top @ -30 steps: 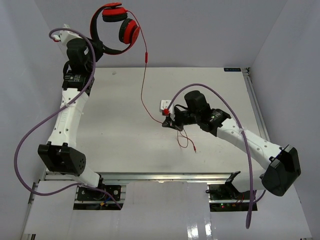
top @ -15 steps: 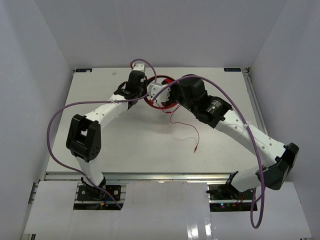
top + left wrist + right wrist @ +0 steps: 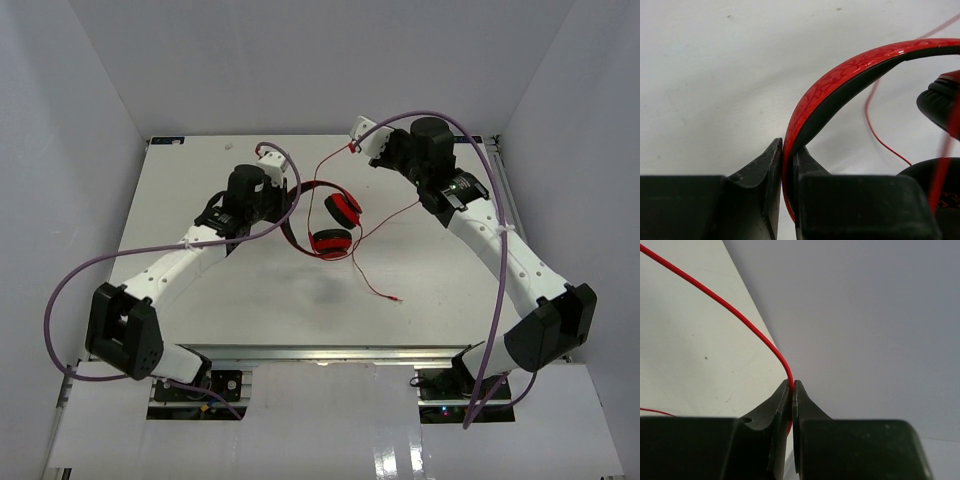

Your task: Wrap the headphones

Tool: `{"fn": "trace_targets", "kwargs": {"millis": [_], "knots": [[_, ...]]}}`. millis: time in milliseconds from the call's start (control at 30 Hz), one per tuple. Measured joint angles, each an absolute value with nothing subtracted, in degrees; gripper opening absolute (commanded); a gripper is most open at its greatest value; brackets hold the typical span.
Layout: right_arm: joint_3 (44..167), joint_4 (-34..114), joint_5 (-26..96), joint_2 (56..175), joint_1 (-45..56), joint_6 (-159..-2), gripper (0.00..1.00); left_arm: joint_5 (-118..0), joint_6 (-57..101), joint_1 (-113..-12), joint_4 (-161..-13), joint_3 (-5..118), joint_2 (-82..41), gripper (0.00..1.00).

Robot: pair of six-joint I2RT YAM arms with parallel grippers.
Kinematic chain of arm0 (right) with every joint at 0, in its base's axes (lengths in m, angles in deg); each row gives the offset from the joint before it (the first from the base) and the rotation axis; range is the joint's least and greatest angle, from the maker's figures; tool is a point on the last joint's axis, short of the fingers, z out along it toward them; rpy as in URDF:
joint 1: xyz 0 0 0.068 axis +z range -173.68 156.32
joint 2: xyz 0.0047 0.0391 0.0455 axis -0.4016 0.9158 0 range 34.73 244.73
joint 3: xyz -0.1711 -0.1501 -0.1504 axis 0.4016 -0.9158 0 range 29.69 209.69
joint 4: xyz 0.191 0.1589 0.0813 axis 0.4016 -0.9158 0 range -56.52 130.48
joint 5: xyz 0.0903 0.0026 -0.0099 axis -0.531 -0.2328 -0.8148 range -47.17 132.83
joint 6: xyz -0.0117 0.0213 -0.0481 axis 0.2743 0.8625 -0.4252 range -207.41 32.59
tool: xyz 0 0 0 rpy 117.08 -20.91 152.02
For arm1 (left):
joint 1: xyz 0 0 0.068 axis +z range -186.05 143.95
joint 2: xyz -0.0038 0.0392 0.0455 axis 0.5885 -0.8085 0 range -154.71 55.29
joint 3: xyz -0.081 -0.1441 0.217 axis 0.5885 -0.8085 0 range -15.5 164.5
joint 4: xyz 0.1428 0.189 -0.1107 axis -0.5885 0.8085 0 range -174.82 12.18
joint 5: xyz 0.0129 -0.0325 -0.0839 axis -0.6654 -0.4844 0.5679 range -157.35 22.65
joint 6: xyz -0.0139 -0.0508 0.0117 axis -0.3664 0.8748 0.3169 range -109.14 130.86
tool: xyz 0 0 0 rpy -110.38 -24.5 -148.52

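While the left tool (image 3: 787, 148) clamps the headphones' headband (image 3: 840, 75), the right tool (image 3: 792, 387) pinches their red cable (image 3: 715, 295), apparently above the bench (image 3: 260, 300).

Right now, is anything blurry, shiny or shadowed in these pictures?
Left wrist: the near cable is a red blur, and the headband shows a small glint. Top: a soft shadow lies on the table. Right wrist: the cable looks crisp.

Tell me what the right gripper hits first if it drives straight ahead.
Likely the back wall: the right gripper, shut on the red cable, points straight at it with nothing between. Depth is unclear.
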State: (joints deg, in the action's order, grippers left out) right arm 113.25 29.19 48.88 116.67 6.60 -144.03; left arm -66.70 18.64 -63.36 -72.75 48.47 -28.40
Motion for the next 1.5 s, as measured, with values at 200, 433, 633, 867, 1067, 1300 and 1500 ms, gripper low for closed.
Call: {"fn": "trace_targets", "kwargs": {"millis": [200,433,633,867,1067,1300,1500], "knots": [[113.3,31.3,40.1,121.8,1.7,-135.6,0.08,-55.4,18.4,-63.9,-72.6,45.7,-18.3,0.0],[107.2,36.0,25.2,122.6,-3.7,-119.3,0.08,-52.5,20.0,-64.0,-70.7,47.2,-12.0,0.0],[92.1,49.5,7.1,118.2,-10.5,-102.8,0.08,-53.6,21.5,-64.0,-68.9,54.3,-11.8,0.0],[82.6,69.2,-7.8,118.7,-9.6,-86.9,0.08,-53.0,25.3,-64.0,-68.4,64.3,-15.1,0.0],[82.2,82.5,-14.1,121.4,-8.2,-76.0,0.13,-50.6,30.1,-64.0,-69.6,73.2,-20.7,0.0],[82.4,96.6,-17.1,126.0,-6.8,-64.0,0.09,-51.1,34.3,-64.0,-69.9,77.5,-23.3,0.0],[82.4,98.9,-17.3,127.9,-6.1,-62.0,0.08,-52.4,36.1,-64.0,-69.9,81.7,-24.5,0.0]]}}
